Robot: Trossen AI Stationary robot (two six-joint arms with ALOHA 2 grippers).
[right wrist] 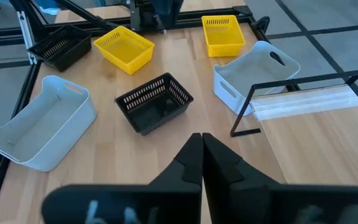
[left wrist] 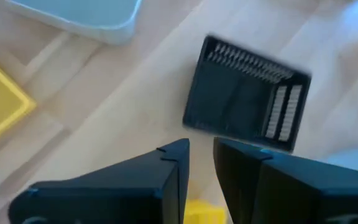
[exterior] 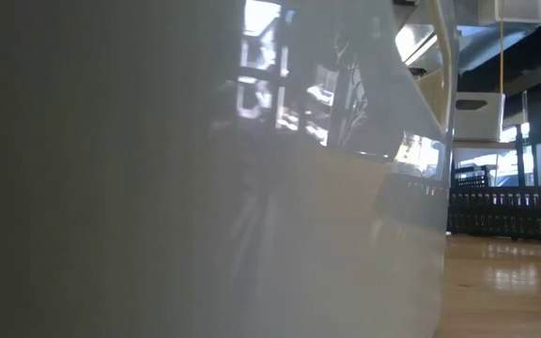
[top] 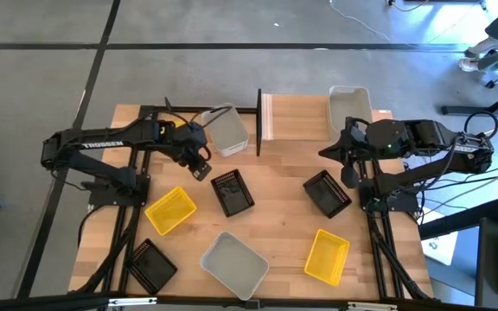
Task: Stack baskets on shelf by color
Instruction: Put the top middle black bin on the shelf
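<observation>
Left claw (top: 199,166): mine, nearly clenched, empty, above the surface (top: 275,216) near a black basket (top: 233,192).
Right claw (top: 353,173): clenched, empty, beside another black basket (top: 328,193).
Progress: one whitish basket (top: 350,108) on the shelf (top: 296,117); another whitish basket (top: 227,130) beside it; the rest scattered.
Pose: both my arms reached inward.

A robotics lab: bare concrete floor (top: 232,22), loose cables (top: 353,17), a framed wooden worktable (top: 275,216).

Baskets (top: 170,211) yellow, black slatted (top: 233,192), whitish-grey (top: 233,264) — shelf (top: 296,117) lt wood.
</observation>
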